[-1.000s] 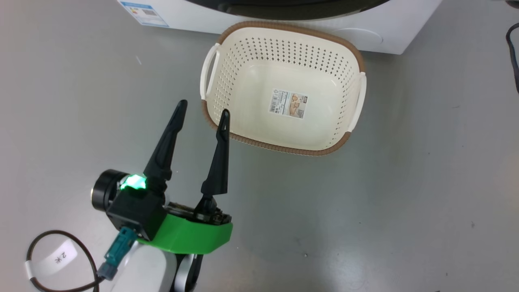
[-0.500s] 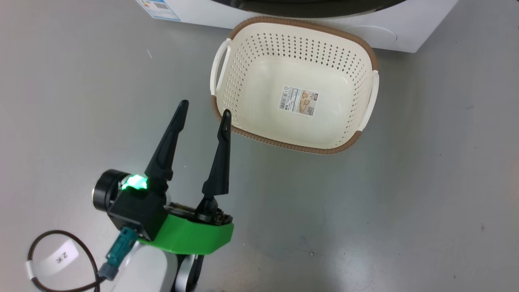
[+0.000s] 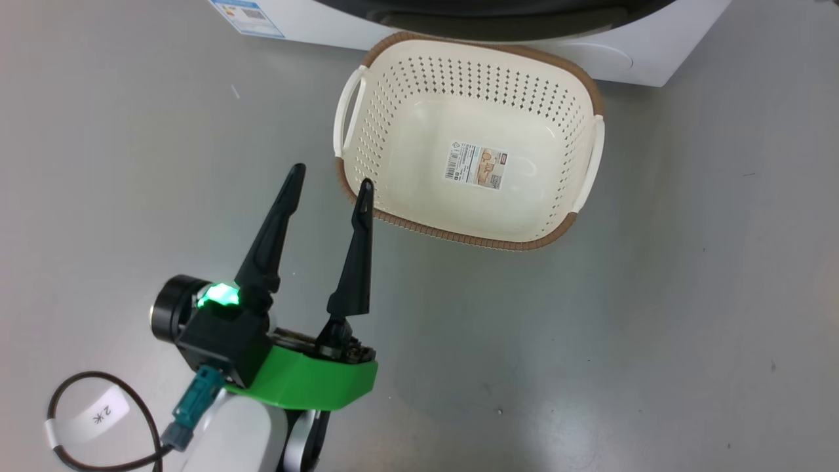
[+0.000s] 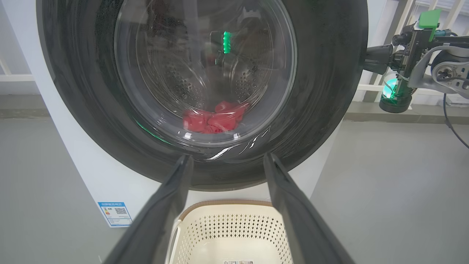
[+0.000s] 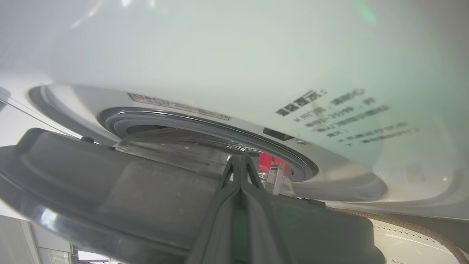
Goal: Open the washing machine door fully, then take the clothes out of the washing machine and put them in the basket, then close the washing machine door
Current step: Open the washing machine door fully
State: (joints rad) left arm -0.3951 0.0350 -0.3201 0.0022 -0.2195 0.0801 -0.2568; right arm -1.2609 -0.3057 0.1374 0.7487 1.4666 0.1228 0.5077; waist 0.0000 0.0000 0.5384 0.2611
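1. Just ahead of the left end effector [image 3: 331, 176], fingers wide apart, sits the basket [image 3: 452, 236].
2. The right end effector [image 5: 240, 163], fingers pressed together, lies along the washing machine door's [image 5: 91, 183] inside.
3. Past its tip, red clothes [image 5: 266, 160] lie in the washing machine [image 5: 220, 55].

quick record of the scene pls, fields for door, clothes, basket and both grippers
washing machine door: ajar, not fully open
clothes: red, inside the washing machine, seen through the door glass
basket: on the floor before the machine, empty but for a sticker
left gripper: open, holding nothing, pointing toward the basket
right gripper: shut, fingertips at the door's edge
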